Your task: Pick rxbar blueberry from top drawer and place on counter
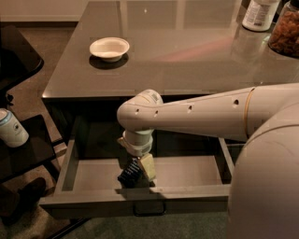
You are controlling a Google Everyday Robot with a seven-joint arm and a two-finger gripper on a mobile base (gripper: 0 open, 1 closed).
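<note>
The top drawer [93, 179] stands pulled open below the grey counter [187, 56], with a metal bar handle [149, 208] on its front. My gripper [138, 171] hangs down into the drawer near its front wall, left of the middle. The dark-blue rxbar blueberry [129, 173] sits tilted between the pale fingers [147, 166], its lower end close to the drawer floor. The gripper is open. My white arm reaches in from the right, over the drawer.
A white bowl [109, 48] sits on the counter's left part. A white bottle [259, 14] and a jar [285, 28] stand at the far right. A white can [11, 128] stands on a black side shelf [32, 156] to the left.
</note>
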